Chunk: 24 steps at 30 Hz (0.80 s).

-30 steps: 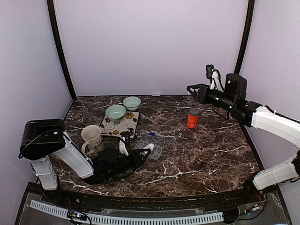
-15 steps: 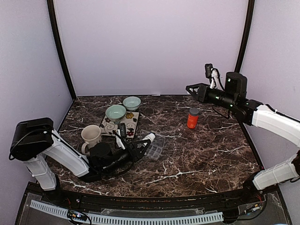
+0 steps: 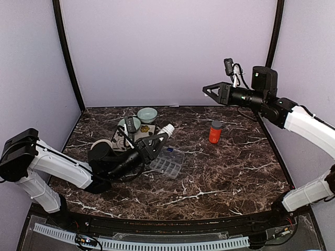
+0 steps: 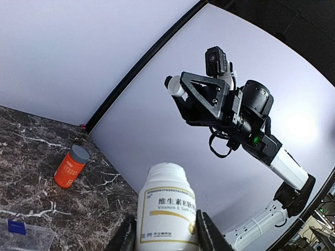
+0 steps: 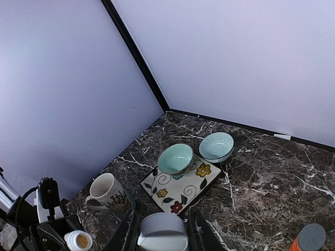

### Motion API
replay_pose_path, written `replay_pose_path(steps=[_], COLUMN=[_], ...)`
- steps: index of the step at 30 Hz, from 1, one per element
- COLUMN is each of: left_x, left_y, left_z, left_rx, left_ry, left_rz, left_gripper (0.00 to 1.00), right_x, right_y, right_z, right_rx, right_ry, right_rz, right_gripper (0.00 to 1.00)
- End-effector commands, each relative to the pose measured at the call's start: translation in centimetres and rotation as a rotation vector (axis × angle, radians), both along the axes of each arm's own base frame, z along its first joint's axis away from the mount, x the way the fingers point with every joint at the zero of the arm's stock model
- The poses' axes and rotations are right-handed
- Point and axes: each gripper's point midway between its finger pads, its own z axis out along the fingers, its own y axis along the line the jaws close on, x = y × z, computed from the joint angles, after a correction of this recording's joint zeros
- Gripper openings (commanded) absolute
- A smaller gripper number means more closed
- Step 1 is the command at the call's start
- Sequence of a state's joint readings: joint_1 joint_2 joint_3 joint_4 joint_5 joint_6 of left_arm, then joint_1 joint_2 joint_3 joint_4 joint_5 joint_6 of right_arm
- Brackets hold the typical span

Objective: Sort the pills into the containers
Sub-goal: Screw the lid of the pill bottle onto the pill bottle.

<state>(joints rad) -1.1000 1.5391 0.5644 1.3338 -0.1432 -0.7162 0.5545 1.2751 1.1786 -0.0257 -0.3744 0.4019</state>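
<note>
My left gripper (image 3: 158, 138) is shut on a white vitamin bottle (image 3: 167, 129) with no cap, held tilted above the table over the clear organiser box (image 3: 167, 162). In the left wrist view my left gripper (image 4: 167, 232) clamps the bottle (image 4: 166, 201), and a corner of the organiser (image 4: 26, 238) shows. The right wrist view shows the bottle's open mouth (image 5: 78, 241) with yellow-brown pills inside. My right gripper (image 3: 206, 90) is high at the back right, shut on a white cap (image 5: 162, 226). My right gripper (image 5: 162, 232) also shows in its own view.
An orange bottle with a grey cap (image 3: 215, 132) stands at the back right. A cream mug (image 3: 99, 148) sits behind my left arm. Two pale green bowls (image 3: 147, 114) (image 3: 127, 125) are at a floral tray (image 3: 142, 137), one on it and one beside it.
My left arm has lifted the white bottle higher over the organiser. My right gripper has drifted slightly left and up.
</note>
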Motion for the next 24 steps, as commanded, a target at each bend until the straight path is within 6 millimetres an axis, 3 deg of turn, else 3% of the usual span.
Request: replay_pose_path(steps=[1,11,17,24], left_x=[0.0,1.2,2.0,2.9], left_y=[0.3,1.1,1.1,0.3], left_z=[3.9,7.6,8.2,8.0], left_rx=[-0.058,-0.184,-0.278,-0.260], left_ry=[-0.087,-0.141,-0.108,-0.083], left_rz=[-0.065,-0.316,-0.534,-0.633], left_gripper=[0.00,0.00,0.00,0.00], right_x=[-1.4,-4.6,-6.0,-7.0], right_y=[1.1,2.8,4.3,5.7], right_z=[1.3,3.2,3.4,3.1], right_rx=[-0.023,-0.044,-0.067,-0.097], right_ry=[-0.007,0.038,0.056,0.088], right_rz=[0.089,0.235,0.277,0.306], right_gripper=[0.00,0.01,0.01,0.02])
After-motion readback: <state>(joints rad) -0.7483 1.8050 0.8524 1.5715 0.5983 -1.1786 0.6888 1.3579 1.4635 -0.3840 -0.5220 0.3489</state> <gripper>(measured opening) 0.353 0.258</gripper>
